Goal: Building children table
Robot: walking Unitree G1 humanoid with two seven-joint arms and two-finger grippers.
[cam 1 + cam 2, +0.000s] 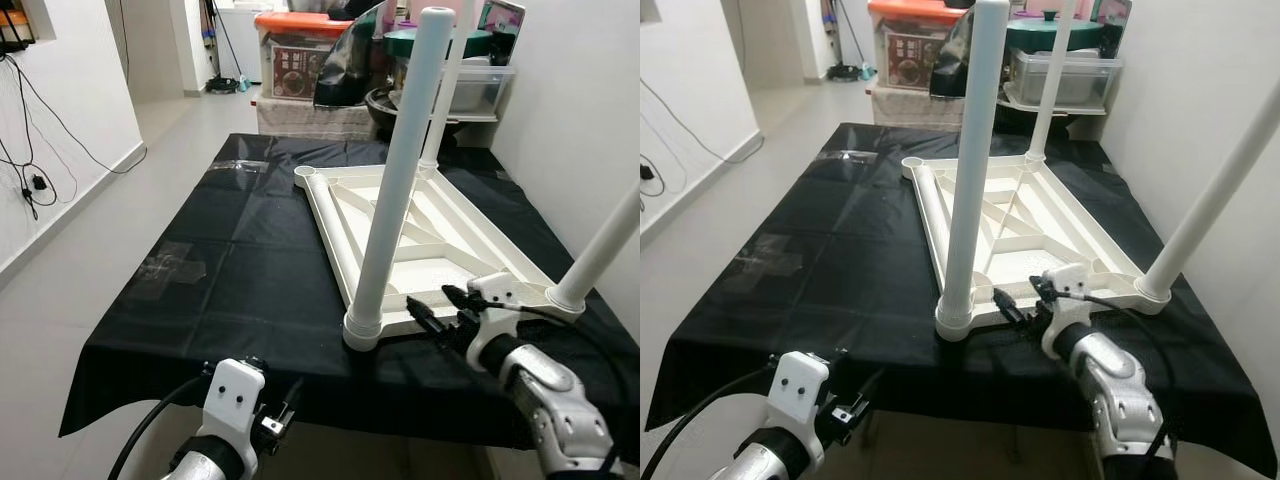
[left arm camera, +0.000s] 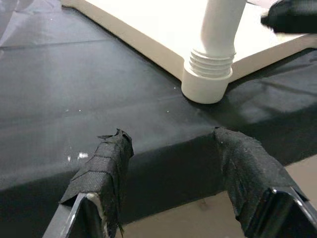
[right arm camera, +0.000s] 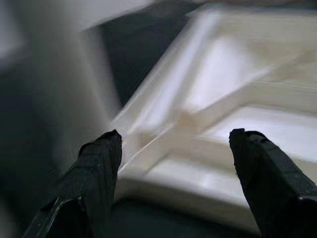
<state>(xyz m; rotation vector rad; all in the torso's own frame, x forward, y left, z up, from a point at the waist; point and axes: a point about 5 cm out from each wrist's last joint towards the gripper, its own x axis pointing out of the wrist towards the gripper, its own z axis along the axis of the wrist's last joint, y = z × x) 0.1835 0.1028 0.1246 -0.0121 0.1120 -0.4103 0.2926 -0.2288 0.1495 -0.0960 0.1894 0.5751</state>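
Nearest, the left gripper [image 2: 168, 183] hovers just in front of the near edge of the black cloth [image 1: 220, 250], fingers spread and empty. Beyond it, the right gripper [image 1: 440, 310], released too, hovers just beside the near leg [image 1: 395, 190] of the upturned tabletop [image 1: 420, 250]. The plastic looks light, stiff and smooth; grip a leg near its base.

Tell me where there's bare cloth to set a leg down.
The wide black cloth left of the upturned tabletop is bare, apart from tape patches. Crowded: the near edge, where the right gripper hovers beside the near leg.
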